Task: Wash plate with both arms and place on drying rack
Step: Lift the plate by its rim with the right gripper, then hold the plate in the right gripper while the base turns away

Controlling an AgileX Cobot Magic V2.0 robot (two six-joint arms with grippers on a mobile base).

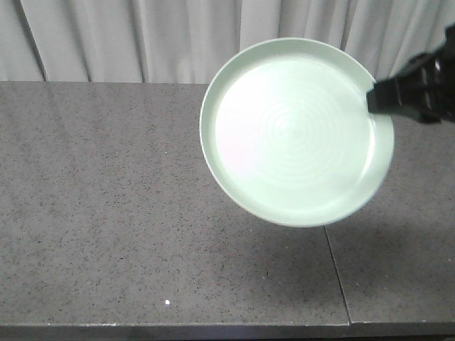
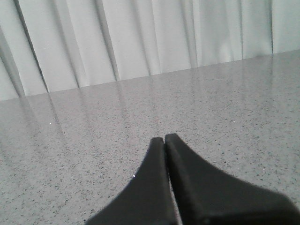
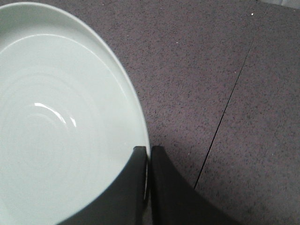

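Plate (image 1: pixel 297 131): was held in the air above the table (image 1: pixel 106 213), tilted, its face toward the front camera.
Right gripper (image 3: pixel 147 151): jaws were clamped on the rim, one on each face (at the right edge in the front view).
Left gripper (image 2: pixel 164 139): jaws were together, holding nothing, low over the table, facing the curtain (image 2: pixel 140 37).

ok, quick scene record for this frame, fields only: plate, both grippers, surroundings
held object: round pale mint-green plate, lifted off the surface, face tilted toward the front camera
black right gripper: shut on the plate's rim
black left gripper: shut, holding nothing
surface: grey speckled stone countertop with a thin dark seam
background: white pleated curtain
drying rack: not in view
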